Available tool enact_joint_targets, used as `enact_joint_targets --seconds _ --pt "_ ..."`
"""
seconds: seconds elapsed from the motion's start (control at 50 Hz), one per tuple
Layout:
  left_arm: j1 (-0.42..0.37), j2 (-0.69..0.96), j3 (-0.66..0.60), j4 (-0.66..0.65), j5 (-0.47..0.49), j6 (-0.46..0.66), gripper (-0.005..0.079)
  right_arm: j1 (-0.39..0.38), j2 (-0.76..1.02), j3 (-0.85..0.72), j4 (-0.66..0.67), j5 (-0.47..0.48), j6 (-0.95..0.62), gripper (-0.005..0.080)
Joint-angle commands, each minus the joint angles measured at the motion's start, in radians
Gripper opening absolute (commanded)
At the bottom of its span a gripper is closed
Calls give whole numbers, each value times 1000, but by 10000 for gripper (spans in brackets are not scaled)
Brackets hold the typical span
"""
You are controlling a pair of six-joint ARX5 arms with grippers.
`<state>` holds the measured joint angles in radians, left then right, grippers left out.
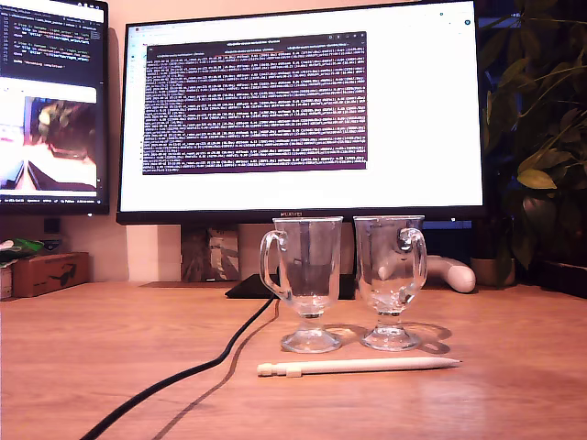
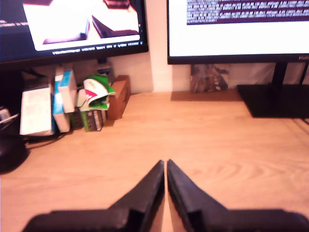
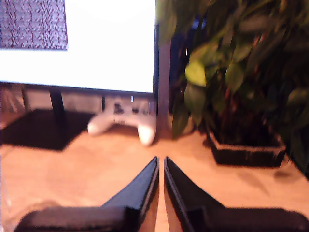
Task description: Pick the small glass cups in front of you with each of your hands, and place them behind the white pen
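**Two glass cups standing behind the white pen, both grippers closed and empty**

In the exterior view, the first glass cup (image 1: 309,280) is standing upright on the wooden desk (image 1: 83,357), its loop handle pointing toward that view's left. The second glass cup (image 1: 391,278) is standing just beside it on that view's right, its handle facing the near side at the right of the bowl. Their rims are nearly touching, though I cannot tell whether they meet; their round bases are sitting slightly apart. The white pen (image 1: 358,367) is lying flat on the near side of both cups, running left to right in the exterior view, blunt end at the left and pointed tip at the right. A black cable (image 1: 183,371) is trailing from under the large monitor (image 1: 303,110) toward the near left of that view, passing left of the pen.

My first gripper (image 2: 166,169) is hovering over bare desk with its jaws drawn together to a thin slit, gripping nothing. Far beyond it, a stack of small boxes (image 2: 63,104) is sitting under a second monitor (image 2: 72,24).

My second gripper (image 3: 161,166) is likewise pinched nearly closed and carrying nothing. Far ahead of it a white game controller (image 3: 124,121) is resting on the desk beside a potted plant (image 3: 241,87).

Neither gripper is showing in the exterior view.
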<state>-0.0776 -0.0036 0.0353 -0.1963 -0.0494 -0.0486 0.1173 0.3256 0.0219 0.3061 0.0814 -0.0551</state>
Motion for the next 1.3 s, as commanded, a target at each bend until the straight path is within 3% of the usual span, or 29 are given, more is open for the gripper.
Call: enact_joint_targets --seconds 0.0,0.12,0.26,0.54,1.28 --pt "5 -8 -11 4 -5 -5 -19 -2 -30 -17 0 1 -11 -8" --pt "5 -8 -11 8 -15 -12 -19 -2 -105 -17 -32 55 -24 -8" --pt "5 -8 -11 -18 -11 -32 -19 -2 -193 -17 -158 109 -24 -8" --pt "3 -8 -11 -122 16 -82 -19 27 -262 -16 -460 44 -8 -8" --pt "3 -8 -2 -171 15 -52 -19 33 -266 -13 -483 84 3 -8"
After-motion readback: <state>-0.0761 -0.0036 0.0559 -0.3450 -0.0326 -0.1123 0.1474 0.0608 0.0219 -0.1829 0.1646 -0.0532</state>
